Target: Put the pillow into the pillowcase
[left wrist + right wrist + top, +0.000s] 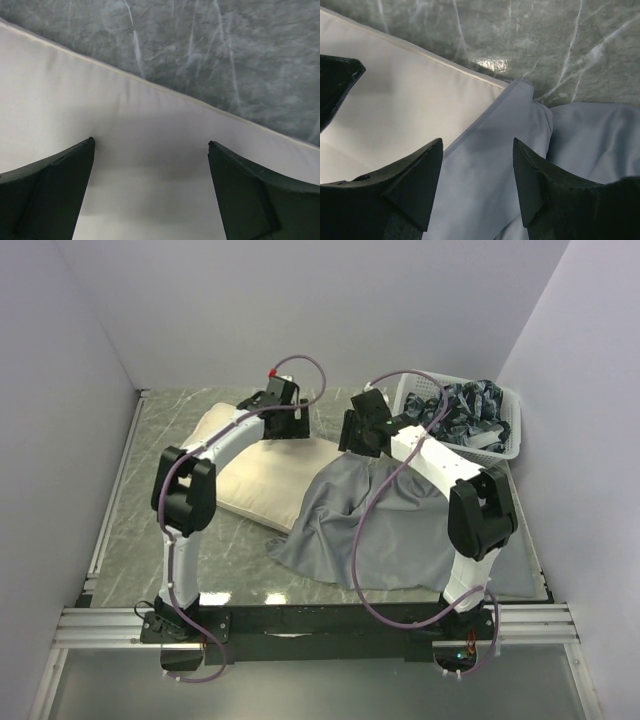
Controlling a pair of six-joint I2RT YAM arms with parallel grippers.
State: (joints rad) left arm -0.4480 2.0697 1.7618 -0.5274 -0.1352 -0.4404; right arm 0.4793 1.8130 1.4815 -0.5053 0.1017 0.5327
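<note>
The cream pillow [262,478] lies flat on the marble table, left of centre. The grey pillowcase [385,525] lies crumpled to its right, its edge overlapping the pillow's right end. My left gripper [283,430] is open over the pillow's far edge; in the left wrist view [150,142] only pillow [100,110] shows between the jaws. My right gripper [358,440] is open over the pillowcase's far left edge; in the right wrist view [477,142] grey cloth [490,165] lies between the jaws, with the pillow [395,100] beside it.
A white plastic basket [508,430] holding dark patterned cloth stands at the back right. White walls close the sides and back. A metal rail runs along the table's near edge [300,620].
</note>
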